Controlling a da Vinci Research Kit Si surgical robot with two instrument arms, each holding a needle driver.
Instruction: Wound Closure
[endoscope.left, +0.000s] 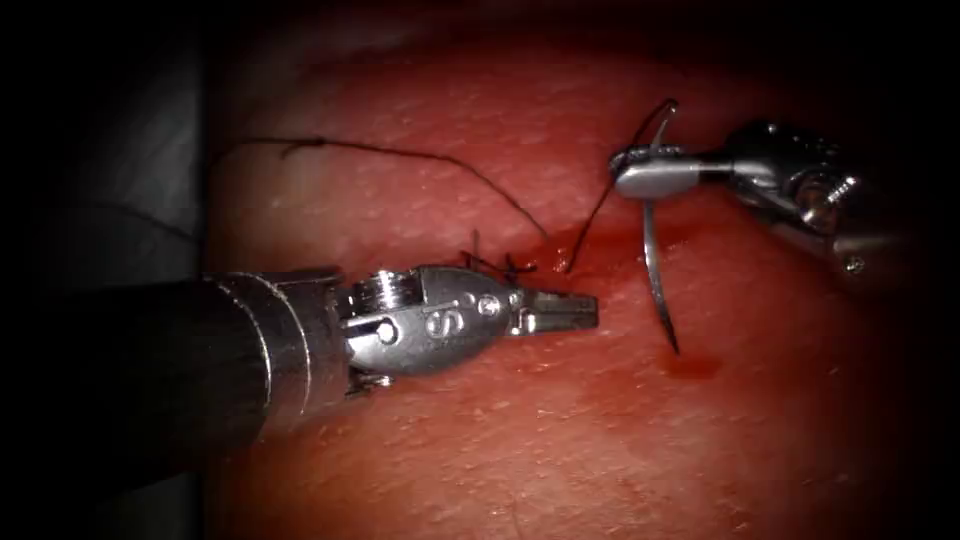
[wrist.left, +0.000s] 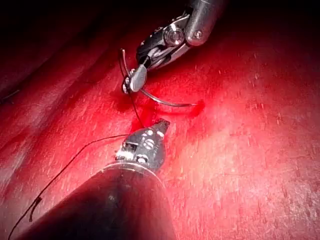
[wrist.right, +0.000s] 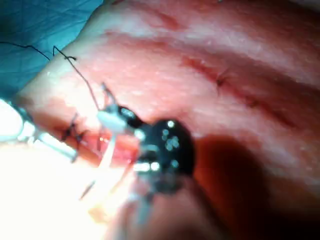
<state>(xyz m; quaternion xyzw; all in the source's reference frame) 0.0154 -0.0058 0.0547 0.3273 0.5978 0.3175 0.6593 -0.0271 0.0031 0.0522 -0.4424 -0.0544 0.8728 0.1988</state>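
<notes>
The right claw (endoscope.left: 640, 172) gripped the curved needle (endoscope.left: 655, 270) near its thread end, point resting at the tissue (endoscope.left: 500, 440); a perpendicular entry looked best. The left claw (endoscope.left: 575, 308) sat closed, empty.

Around my lit field: a blue drape (wrist.right: 30, 30) beside the specimen; beyond it, dark unlit surroundings.

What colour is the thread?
Black thread, clearest in the endoscope view against the red tissue.
</notes>
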